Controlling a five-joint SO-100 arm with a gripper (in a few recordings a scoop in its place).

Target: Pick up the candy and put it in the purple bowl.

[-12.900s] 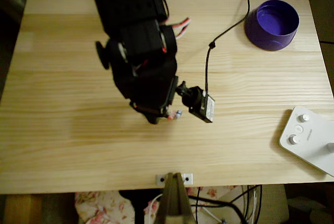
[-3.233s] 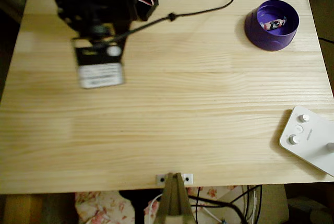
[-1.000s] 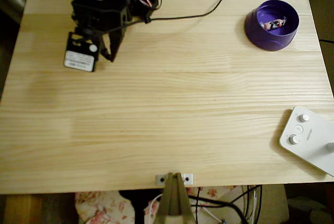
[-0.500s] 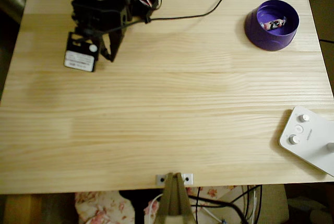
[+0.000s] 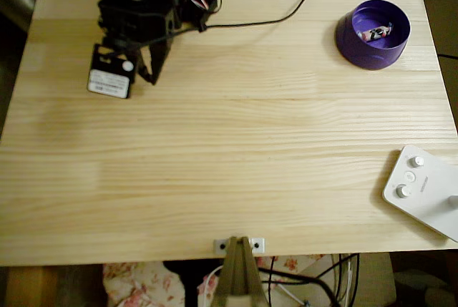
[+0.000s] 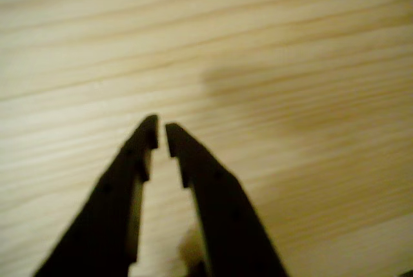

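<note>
My claw is nearly clenched, tips a sliver apart, grasping nothing, above bare table. The candy lies inside the purple bowl, far right of my claw.

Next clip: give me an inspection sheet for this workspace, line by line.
Surface: pale wooden table, bare across the middle.
Job's things: candy lying inside the purple bowl, far right corner in the overhead view.
Clutter: white controller at the right edge.
Grippers: pincer nearly closed, holding nothing, over bare wood at the far left.
Cables: black cable trailing from the arm off the far edge.
Surroundings: floral fabric below the near edge.
</note>
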